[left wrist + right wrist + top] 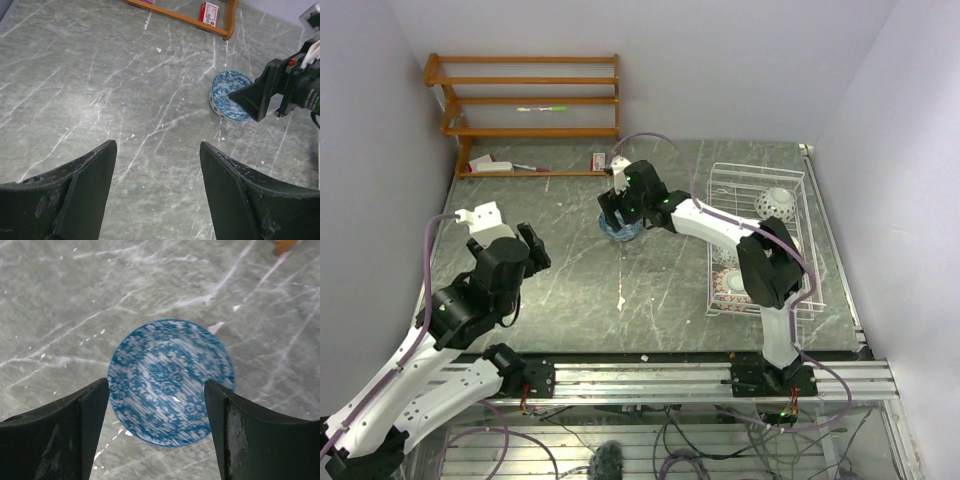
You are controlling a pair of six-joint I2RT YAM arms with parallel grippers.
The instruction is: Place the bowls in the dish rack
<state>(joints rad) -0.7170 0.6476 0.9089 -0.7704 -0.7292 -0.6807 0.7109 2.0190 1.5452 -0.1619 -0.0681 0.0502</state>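
A blue patterned bowl (621, 230) stands upright on the marble table; it also shows in the right wrist view (171, 382) and the left wrist view (226, 96). My right gripper (617, 212) is open and hovers just above it, its fingers wide on either side of the bowl (156, 387). The white wire dish rack (802, 205) stands at the right. In it a grey-patterned bowl (777, 202) lies on its side at the back and a red-patterned bowl (733, 281) sits near the front, partly behind my right arm. My left gripper (530, 248) is open and empty over bare table (158, 148).
An orange-brown wooden shelf unit (525, 105) stands against the back wall at the left, with pens and a small red-and-white box (599, 160) on it. Walls close in on both sides. A metal rail (650, 375) runs along the near table edge.
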